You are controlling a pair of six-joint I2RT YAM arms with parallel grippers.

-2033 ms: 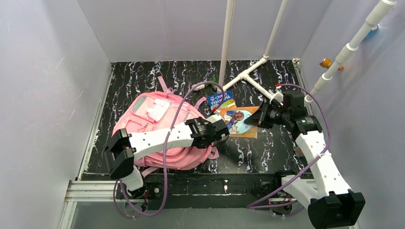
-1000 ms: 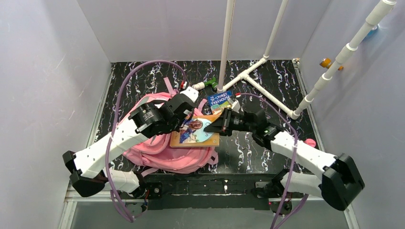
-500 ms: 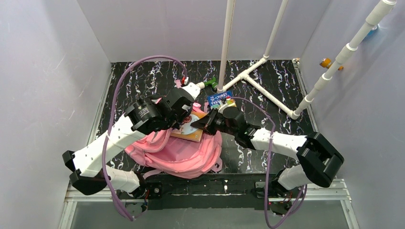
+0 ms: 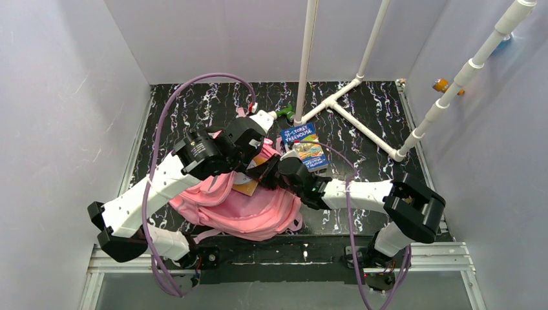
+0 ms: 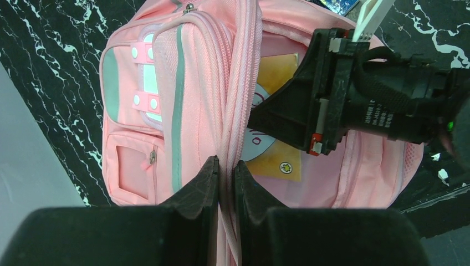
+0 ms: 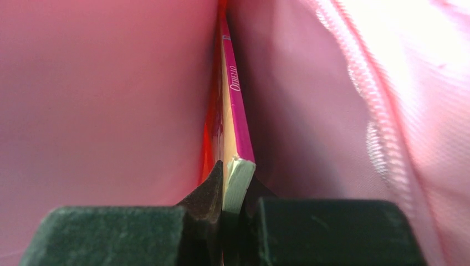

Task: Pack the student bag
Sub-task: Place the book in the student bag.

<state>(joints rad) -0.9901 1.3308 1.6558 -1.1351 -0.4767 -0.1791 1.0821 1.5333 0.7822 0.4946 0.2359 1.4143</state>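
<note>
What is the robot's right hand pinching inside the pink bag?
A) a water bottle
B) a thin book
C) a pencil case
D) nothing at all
B: in the right wrist view, the right gripper is shut on the edge of a thin book with a pink spine, between the pink walls of the student bag.

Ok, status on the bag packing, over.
Left gripper shut on bag rim, mouth open. Right gripper shut on book, inside bag. Blue book waits outside. Nothing blocking.

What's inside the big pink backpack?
A thin orange book, pinched by the right gripper, sits partly inside. The left gripper holds the pink backpack's zipper edge. Deeper is hidden.
</note>
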